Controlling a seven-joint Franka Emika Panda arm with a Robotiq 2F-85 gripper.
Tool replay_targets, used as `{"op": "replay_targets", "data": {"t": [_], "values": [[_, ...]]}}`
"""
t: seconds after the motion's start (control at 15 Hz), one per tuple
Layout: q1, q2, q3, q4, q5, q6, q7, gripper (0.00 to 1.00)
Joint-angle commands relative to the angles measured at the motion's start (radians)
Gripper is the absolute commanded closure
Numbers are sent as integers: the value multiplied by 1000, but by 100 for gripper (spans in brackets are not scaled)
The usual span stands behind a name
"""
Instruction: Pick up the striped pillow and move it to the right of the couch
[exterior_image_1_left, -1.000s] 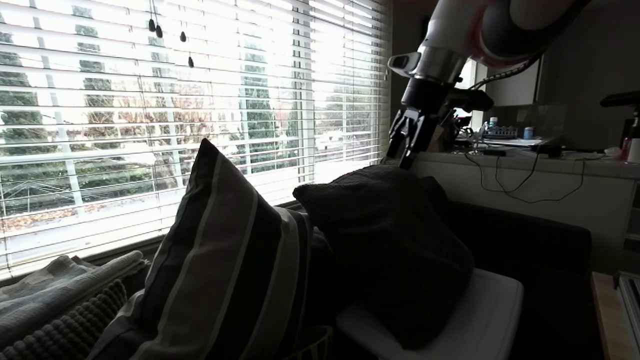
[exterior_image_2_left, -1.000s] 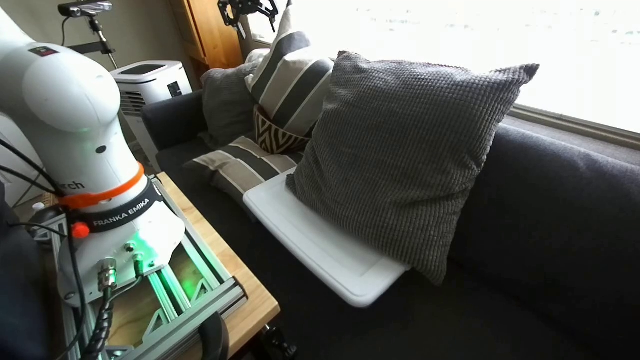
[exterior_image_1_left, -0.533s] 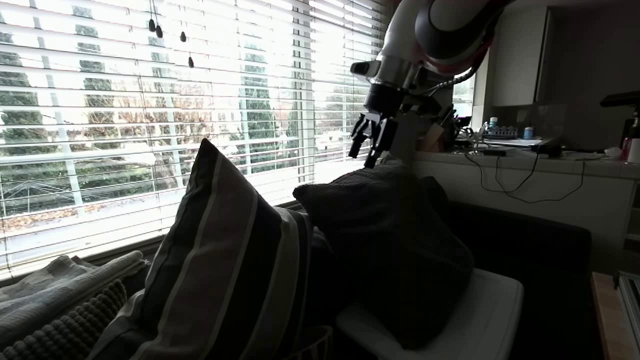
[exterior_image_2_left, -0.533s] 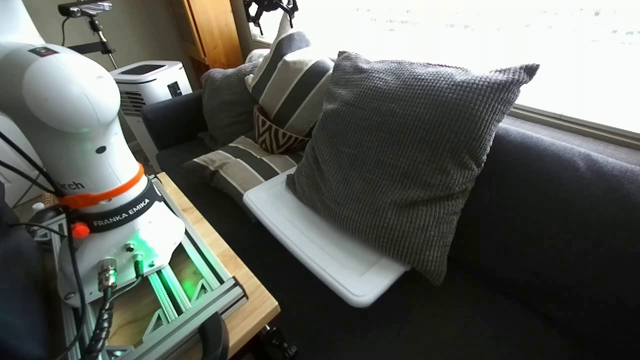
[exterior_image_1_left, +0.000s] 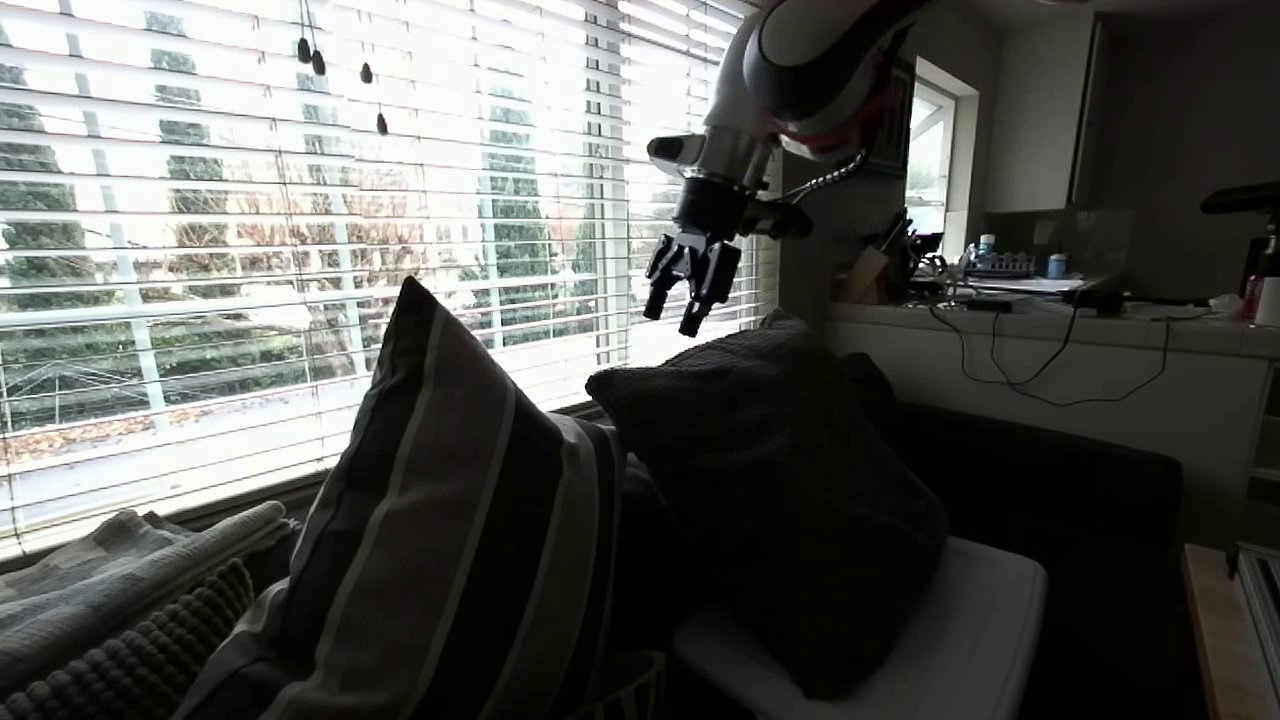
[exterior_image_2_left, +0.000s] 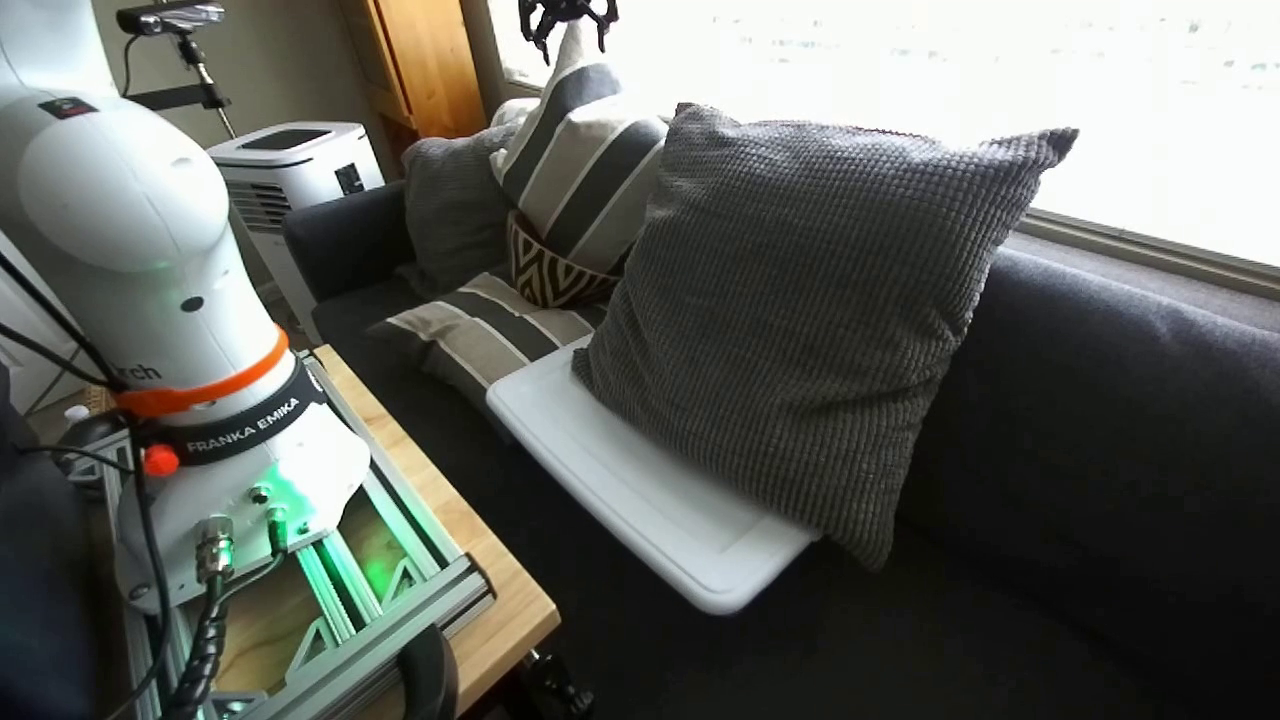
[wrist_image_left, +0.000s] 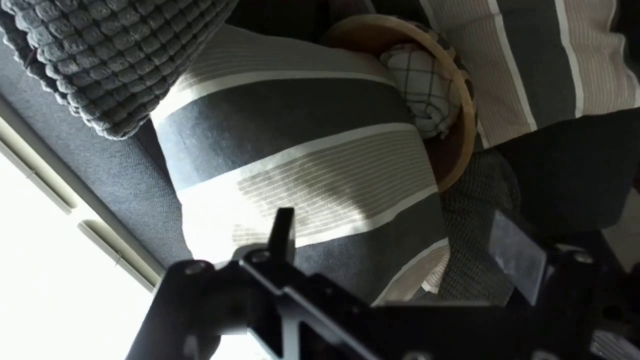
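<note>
Striped pillow (exterior_image_1_left: 440, 520): closest to me, propped up on the couch (exterior_image_2_left: 1080, 420), one corner poking up in front of the window blinds (exterior_image_1_left: 250, 235).
Patterned basket (exterior_image_2_left: 550, 270): right beside the pillow, checked cloth (wrist_image_left: 425, 87) stuffed inside.
Claw (exterior_image_1_left: 672, 318): fingers (wrist_image_left: 284, 230) spread well apart, tips aimed down, hanging over the pillow going by the wrist view. Touching the fabric or not, honestly can't tell.
Arm (exterior_image_1_left: 730, 110): reaches in from up high, then bends at the wrist (exterior_image_1_left: 712, 205) so the business end drops nearly straight down, just a bit of a lean to it.
Grey cushion (exterior_image_2_left: 800, 300): big nubby thing past the pillow, tipped back, bottom part over a white lid (exterior_image_2_left: 650, 505).
Couch: long, dark, carries on past all that to an armrest (exterior_image_1_left: 1080, 490) I can barely make out.
Counter (exterior_image_1_left: 900, 318): furthest back, pretty dim over there, cables (exterior_image_1_left: 1062, 402) drooping down its front.
</note>
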Motion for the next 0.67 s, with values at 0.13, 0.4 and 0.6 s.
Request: {"op": "replay_targets", "data": {"t": [0.13, 0.4, 0.6], "values": [[-66, 150, 77, 148, 0, -29, -67, 0], [-79, 112, 92, 104, -11, -6, -28, 0], [-80, 106, 93, 104, -10, -6, -28, 0]]}}
